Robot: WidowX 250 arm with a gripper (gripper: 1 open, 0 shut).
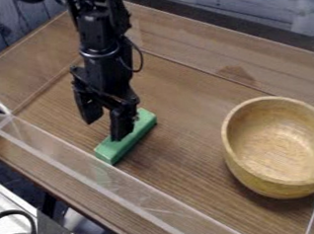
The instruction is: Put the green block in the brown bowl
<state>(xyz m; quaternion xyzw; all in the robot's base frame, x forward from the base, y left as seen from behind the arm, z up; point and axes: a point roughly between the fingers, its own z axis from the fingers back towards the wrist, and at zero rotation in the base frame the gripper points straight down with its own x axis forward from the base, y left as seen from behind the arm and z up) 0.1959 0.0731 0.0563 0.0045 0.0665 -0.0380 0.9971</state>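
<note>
- Camera view, robot arm (100, 35): the arm comes down from the top of the frame, with its fingers (106, 126) over the near-left part of the worktop (188, 147).
- Fingers: spread apart and released, one toward each side of the block's upper part. Whether either one touches it cannot be told from this angle.
- Green block (126, 138): lies flat on the worktop, its long side running obliquely. The fingers partly hide its left edge. The spread presumably serves to let them pass down either side of the narrow bar; gripping across its width would seem the surer hold.
- Brown bowl (273, 145): stands upright to the right, well apart from the block, its mouth open upward and thus placed to receive it. Its thick wall is the chief obstacle to the transfer; the block would probably need lifting above the rim before being carried across.
- Path between: bare wood shows between block and bowl, and nothing visible there appears to bar a raised sideways move.
- Surroundings: a black cable (16, 215) curves at the lower left over a pale object, too little shown to name. It lies beside the worktop, apparently outside the likely route. A loop of thin cable beside the arm could swing with it, though it seems unlikely to catch.
</note>
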